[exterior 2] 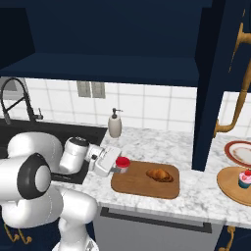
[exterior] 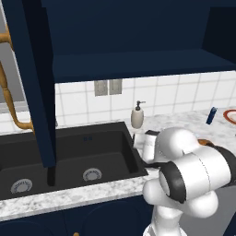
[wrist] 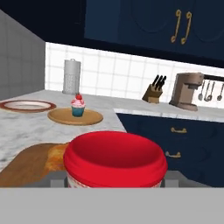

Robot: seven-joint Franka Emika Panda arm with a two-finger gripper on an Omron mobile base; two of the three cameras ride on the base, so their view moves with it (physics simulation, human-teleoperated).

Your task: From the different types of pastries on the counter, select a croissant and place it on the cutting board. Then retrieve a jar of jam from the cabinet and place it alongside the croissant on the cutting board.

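Two-finger gripper (exterior 2: 119, 168), left-centre of the right base view, clenched on the red-lidded jam jar (exterior 2: 122, 163) at the brown wooden cutting board's (exterior 2: 142, 188) left edge; golden-brown croissant (exterior 2: 159, 174) lies mid-board, to the jar's right.

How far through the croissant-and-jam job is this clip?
Done: the croissant lies on the cutting board. In hand: the gripper holds the jar of jam at the board's left edge. Left: set it down beside the croissant and release.
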